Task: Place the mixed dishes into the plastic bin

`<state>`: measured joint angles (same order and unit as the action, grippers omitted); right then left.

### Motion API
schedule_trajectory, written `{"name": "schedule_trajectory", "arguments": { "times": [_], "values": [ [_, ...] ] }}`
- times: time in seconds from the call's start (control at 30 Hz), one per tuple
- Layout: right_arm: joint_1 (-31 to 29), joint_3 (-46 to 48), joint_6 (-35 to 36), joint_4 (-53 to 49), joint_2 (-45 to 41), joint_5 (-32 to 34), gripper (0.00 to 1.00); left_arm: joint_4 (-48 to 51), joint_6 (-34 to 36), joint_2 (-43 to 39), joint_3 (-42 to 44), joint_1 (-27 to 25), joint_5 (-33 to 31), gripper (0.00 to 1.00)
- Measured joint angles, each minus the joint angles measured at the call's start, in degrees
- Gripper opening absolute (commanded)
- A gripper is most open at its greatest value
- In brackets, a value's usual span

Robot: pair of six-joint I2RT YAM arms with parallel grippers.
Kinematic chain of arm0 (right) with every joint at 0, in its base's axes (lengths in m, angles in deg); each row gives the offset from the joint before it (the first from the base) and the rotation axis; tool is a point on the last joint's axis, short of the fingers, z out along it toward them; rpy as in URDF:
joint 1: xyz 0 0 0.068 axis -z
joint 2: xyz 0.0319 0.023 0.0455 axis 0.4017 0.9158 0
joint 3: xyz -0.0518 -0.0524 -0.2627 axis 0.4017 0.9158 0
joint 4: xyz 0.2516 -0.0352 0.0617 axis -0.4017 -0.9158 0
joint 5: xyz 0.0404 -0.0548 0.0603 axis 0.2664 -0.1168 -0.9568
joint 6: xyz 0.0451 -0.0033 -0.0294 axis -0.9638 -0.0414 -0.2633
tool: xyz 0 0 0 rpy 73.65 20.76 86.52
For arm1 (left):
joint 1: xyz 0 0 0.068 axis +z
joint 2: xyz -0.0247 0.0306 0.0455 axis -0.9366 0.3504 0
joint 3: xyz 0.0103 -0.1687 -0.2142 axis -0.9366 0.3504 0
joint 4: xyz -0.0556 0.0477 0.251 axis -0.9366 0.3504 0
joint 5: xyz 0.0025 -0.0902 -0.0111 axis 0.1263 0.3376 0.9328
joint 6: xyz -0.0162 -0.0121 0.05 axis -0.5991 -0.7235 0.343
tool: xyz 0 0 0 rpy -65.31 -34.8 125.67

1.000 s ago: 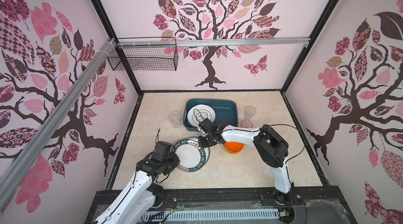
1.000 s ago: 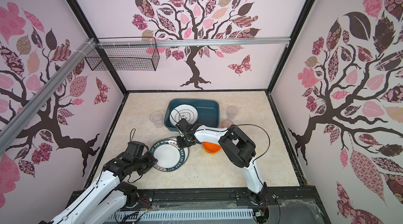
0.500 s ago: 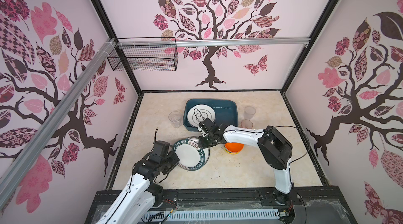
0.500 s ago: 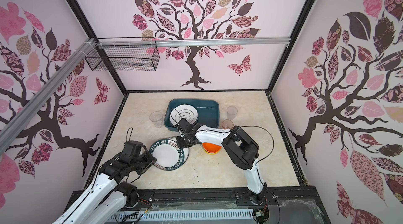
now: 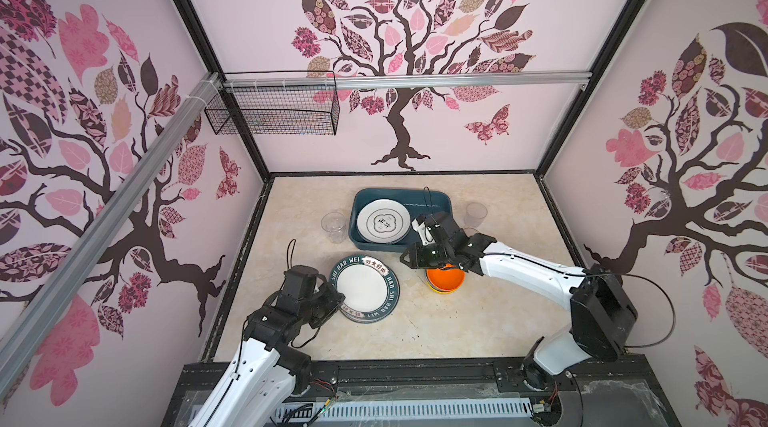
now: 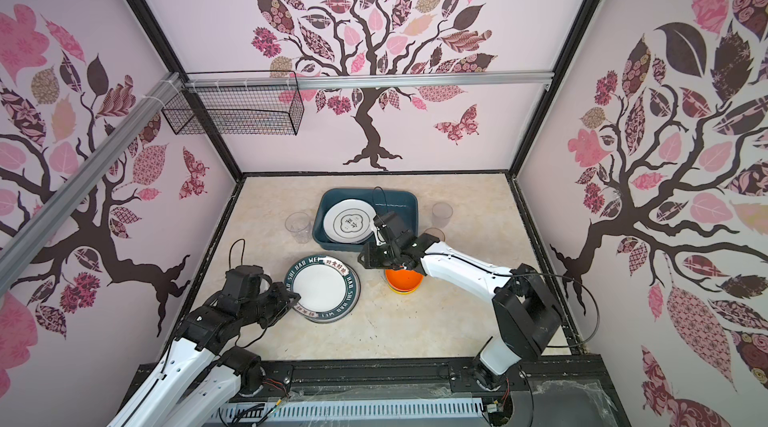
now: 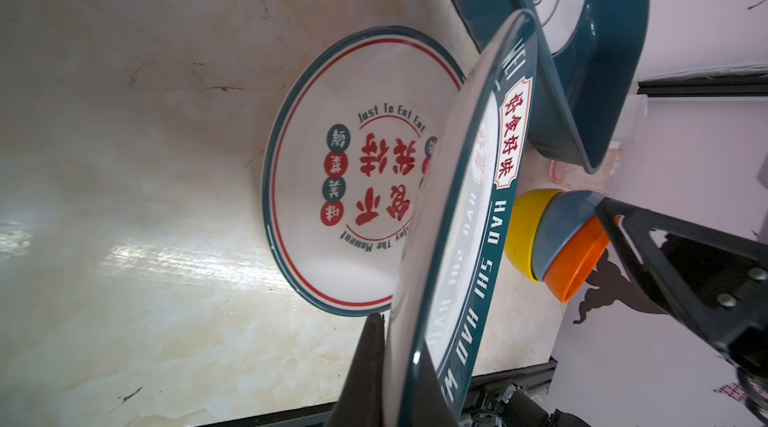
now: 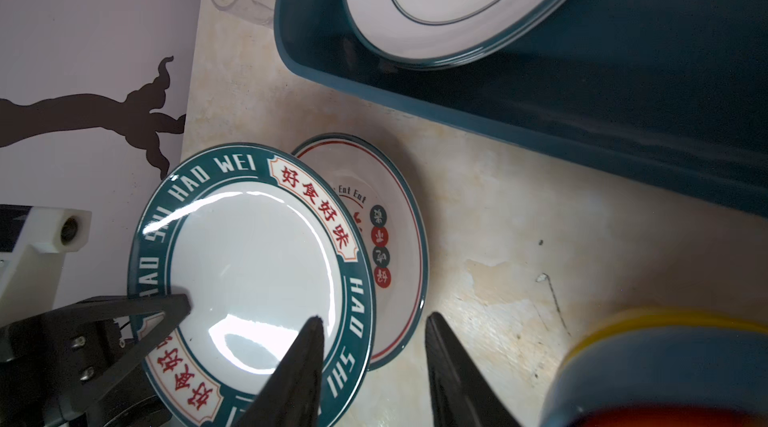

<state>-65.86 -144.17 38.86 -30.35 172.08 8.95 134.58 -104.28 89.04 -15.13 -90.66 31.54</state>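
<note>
Teal-rimmed plate (image 5: 365, 285) sits pinched at its rim in my left gripper (image 5: 336, 296), tilted up. My right gripper (image 5: 406, 258) hangs part-open, empty. Next, I judge, it needs carrying over the bin (image 5: 440, 196) wall.

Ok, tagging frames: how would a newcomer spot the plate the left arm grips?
Find the teal bin at the back; in front of it, two plates overlap. It is the upper plate: a broad teal band reading HAO SHI HAO WEI, unlike the thin-ringed plate beneath.
</note>
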Motion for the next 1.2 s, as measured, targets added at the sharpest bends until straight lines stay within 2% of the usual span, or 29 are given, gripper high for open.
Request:
{"name": "schedule_trajectory", "arguments": {
  "times": [0.33,0.53,0.7,0.93,1.13,1.2],
  "values": [
    [3.5,7.5,-5.3,6.3,-6.3,-4.8,0.49,-8.0,-1.1,3.7,-2.4,-1.8,4.5,0.00],
    [4.5,8.0,-7.5,9.0,-7.0,-6.6,0.48,-13.6,-2.5,5.8,-3.2,-5.5,4.9,0.00],
    [4.7,8.6,-8.9,11.1,-7.6,-7.8,0.45,-16.9,-3.9,6.7,-3.2,-6.3,5.1,0.00],
    [5.2,10.0,-10.6,13.5,-7.7,-9.0,0.36,-19.4,-5.4,6.9,-3.2,-6.4,5.8,0.00],
    [5.6,10.2,-11.5,15.6,-8.4,-10.1,0.19,-20.4,-6.2,7.0,-3.2,-6.5,6.0,0.00],
    [5.8,10.3,-11.7,16.3,-8.7,-10.3,0.15,-20.6,-6.5,7.0,-3.2,-6.5,6.1,0.08]
  ]
}}
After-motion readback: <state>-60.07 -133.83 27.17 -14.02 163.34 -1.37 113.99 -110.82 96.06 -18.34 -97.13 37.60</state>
